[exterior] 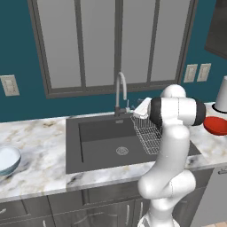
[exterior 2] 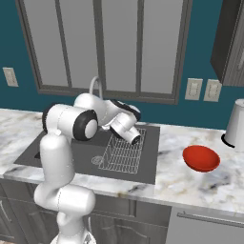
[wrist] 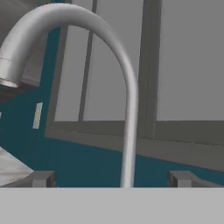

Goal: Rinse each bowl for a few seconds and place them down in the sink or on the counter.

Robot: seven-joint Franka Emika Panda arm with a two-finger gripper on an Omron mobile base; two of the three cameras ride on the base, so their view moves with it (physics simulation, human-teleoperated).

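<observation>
Red is what you spot first: the red bowl (exterior 2: pixel 201 158) sits on the counter (exterior 2: pixel 190 186) at the right of the right base view, well clear of the sink (exterior 2: pixel 143 169), and shows again at the right edge of the left base view, just under the white jar (exterior: pixel 221 95). Your blue-grey bowl (exterior: pixel 8 160) lies at the far left edge of the left base view, on the marble left of the basin. Between them the dark sink fills the middle of the frame, with the wire rack (exterior 2: pixel 121 155) in its right-hand part and the round drain (exterior: pixel 122 150) on its floor. You have the arm folded over the basin, the hand near the rack and turned toward the tap (wrist: pixel 127 100). In the hand view the gripper (wrist: pixel 112 178) looks up at the curved steel spout, which rises between its two tips; the fingers (wrist: pixel 41 178) stand at the lower left and lower right, spread fully apart, with nothing held.
</observation>
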